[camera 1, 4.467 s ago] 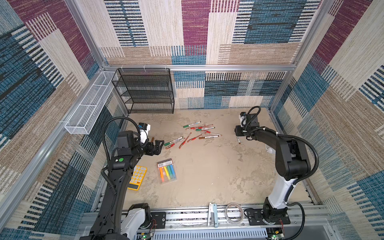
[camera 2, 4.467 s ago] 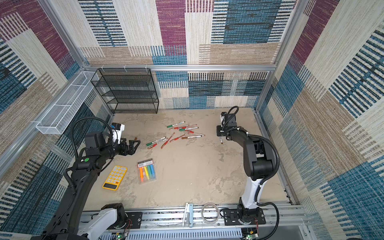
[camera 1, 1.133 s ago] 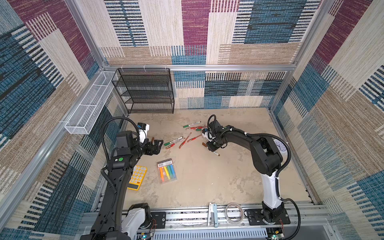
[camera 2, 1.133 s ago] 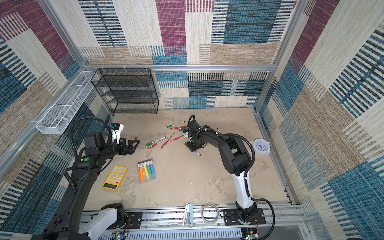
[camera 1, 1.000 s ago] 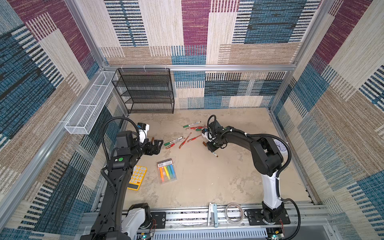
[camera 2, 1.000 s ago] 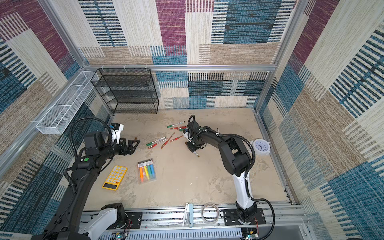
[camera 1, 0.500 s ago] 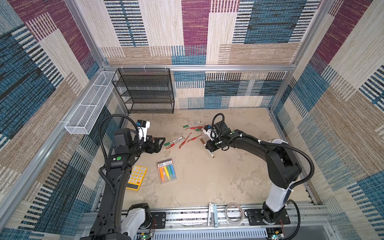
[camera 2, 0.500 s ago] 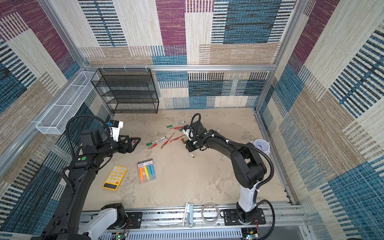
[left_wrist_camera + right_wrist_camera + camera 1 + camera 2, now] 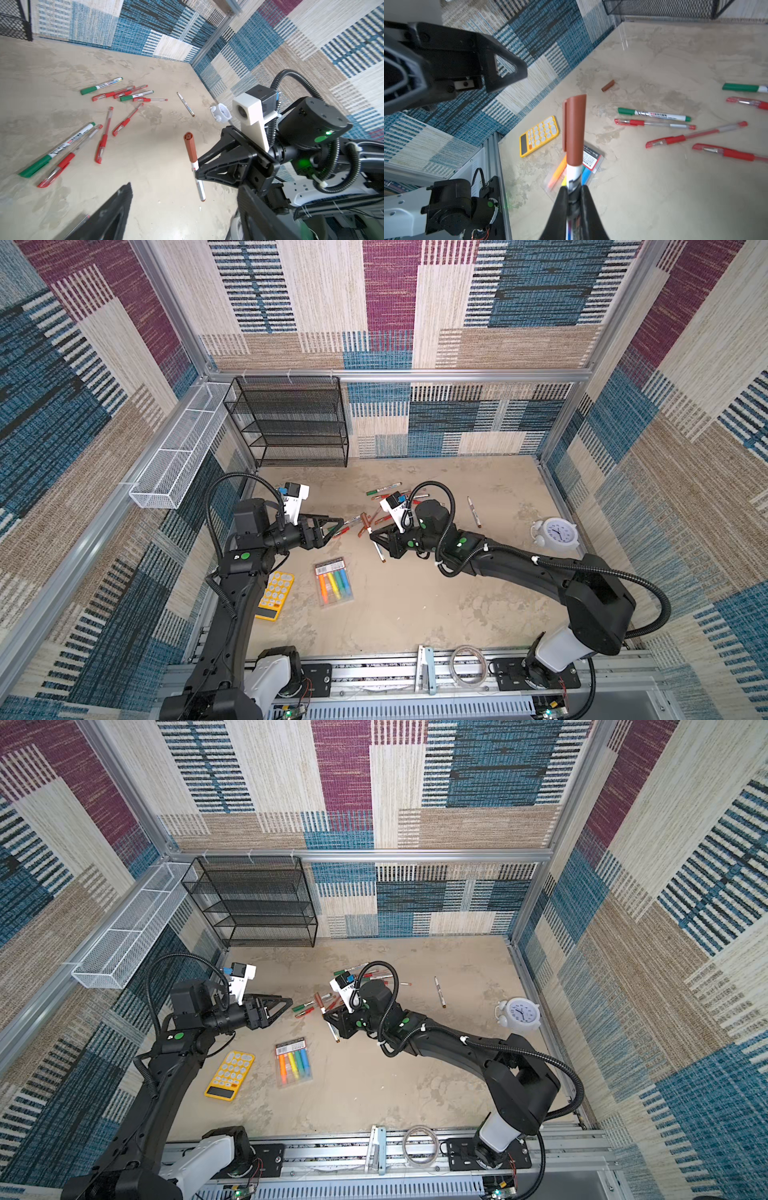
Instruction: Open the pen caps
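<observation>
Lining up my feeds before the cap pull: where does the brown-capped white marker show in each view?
Both top views: brown-capped white marker, near table centre, tilted in the right gripper.
Left wrist: mid-frame, clamped below its cap.
Right wrist: mid-frame, cap sticking out beyond the fingers.
Shared landmark: black wire-mesh shelf, in all four.

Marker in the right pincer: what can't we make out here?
Marker print: right wrist view, blurred and pinched inside right pincer.
Highlighters: same view, blurred, partly behind marker.
Pens: both top views, right wrist camera covers some.
</observation>
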Controlling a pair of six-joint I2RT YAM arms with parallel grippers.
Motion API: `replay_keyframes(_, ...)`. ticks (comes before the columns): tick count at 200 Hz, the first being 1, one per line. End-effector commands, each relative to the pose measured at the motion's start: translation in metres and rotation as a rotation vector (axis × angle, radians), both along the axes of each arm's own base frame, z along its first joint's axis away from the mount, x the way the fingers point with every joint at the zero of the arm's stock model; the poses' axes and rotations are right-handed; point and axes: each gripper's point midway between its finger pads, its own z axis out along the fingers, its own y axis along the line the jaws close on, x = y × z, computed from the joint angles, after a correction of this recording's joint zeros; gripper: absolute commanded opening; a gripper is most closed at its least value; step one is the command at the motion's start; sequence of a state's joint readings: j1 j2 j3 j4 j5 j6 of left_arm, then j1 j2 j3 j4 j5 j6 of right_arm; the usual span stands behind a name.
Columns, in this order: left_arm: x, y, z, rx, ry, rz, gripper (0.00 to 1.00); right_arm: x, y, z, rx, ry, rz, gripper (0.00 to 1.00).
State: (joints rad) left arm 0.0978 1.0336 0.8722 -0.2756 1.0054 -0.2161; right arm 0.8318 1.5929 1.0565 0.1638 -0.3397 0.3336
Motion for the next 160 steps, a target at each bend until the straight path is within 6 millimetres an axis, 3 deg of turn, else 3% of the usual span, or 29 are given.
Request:
replay_keyframes(1, -0.004, -0.010, 0.013, -0.077, 0.001, -0.054, 0.80, -0.001, 0.015, 0.028, 0.122, -0.057, -0.016, 0.01)
replay_keyframes(43, -0.001, -0.015, 0.001, -0.073, 0.032, -0.059, 0.72, -0.017, 0.038, 0.031, 0.158, -0.046, 0.057, 0.01)
replay_keyframes(97, 0.001, -0.017, -0.003, -0.067, 0.031, -0.057, 0.50, -0.027, 0.051, 0.036, 0.145, -0.065, 0.115, 0.01)
replay_keyframes(160, 0.002, -0.016, -0.002, -0.062, 0.023, -0.048, 0.00, -0.028, 0.059, 0.031, 0.140, -0.060, 0.139, 0.01)
